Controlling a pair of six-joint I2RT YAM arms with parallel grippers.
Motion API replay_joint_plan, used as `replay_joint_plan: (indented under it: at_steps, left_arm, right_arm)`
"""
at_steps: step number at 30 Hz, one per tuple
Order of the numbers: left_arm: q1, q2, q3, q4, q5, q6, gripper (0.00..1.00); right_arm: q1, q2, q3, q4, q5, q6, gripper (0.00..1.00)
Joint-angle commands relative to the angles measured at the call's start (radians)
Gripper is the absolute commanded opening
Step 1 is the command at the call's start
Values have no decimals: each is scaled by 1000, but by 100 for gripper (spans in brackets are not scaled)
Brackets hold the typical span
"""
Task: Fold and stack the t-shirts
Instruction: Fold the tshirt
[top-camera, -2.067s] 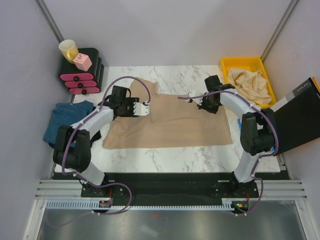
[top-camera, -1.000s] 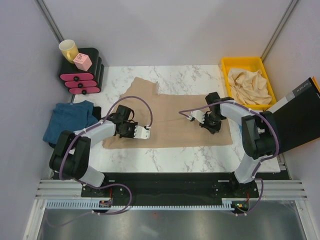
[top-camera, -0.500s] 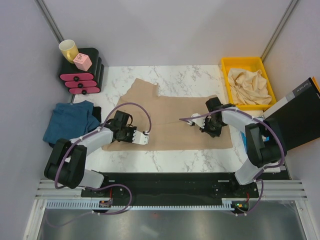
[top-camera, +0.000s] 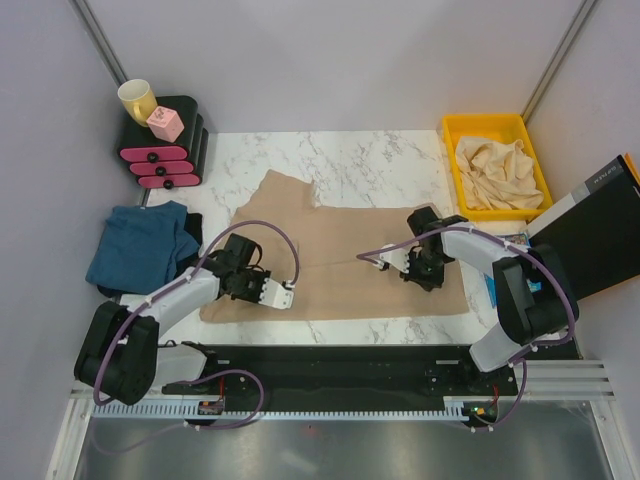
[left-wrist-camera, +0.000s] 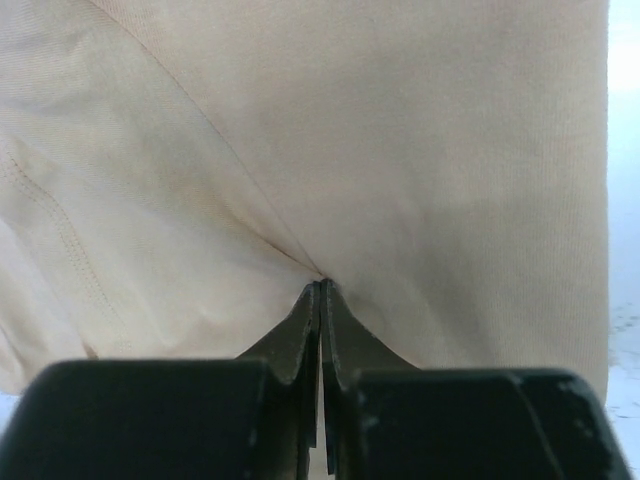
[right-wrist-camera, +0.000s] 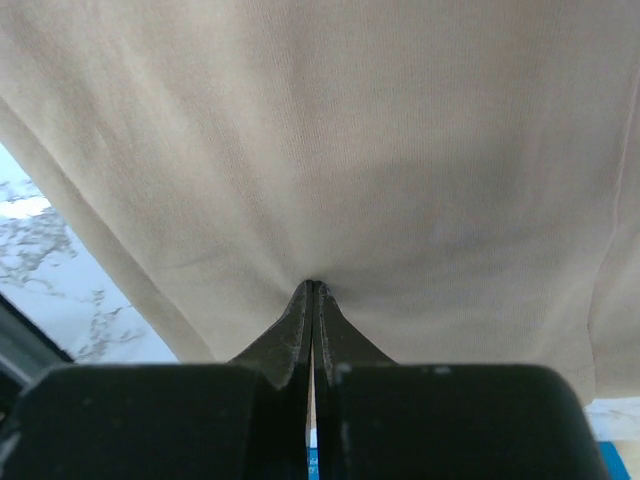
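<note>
The left hand (left-wrist-camera: 320, 287) and the right hand (right-wrist-camera: 312, 285) are each clamped shut on a pinch of the tan t-shirt (top-camera: 350, 235), and only the wrist views show the cloth puckering at the fingertips. The shirt lies spread on the white marble table (top-camera: 370, 150), which stands between pale grey walls (top-camera: 300, 60). Only the overhead view takes in the blue t-shirt (top-camera: 135, 245) at the table's left side, the yellow bin (top-camera: 452, 140) of crumpled beige t-shirts (top-camera: 495, 170) at the far right, and the pink drawer stand (top-camera: 160, 155) with a mug (top-camera: 137, 98) at the far left.
</note>
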Motion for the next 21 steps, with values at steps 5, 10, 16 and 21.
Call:
replay_joint_plan:
  at_steps: [5,10,16,21]
  left_arm:
    - [3,-103,129,-289,86,-113,35]
    - [9,-76,345,-203,16,-172,70]
    - [139,284,635,61,-100,-296,70]
    - [241,603,884,63,-142,-271,63]
  right_arm:
    - [7,-46,57,-192,-27,37,30]
    - [-18,-51,267,-159,-44,138,43]
    - [-102,159,522,44,22,316,44]
    - [-200,429,799,46,-10,371,42]
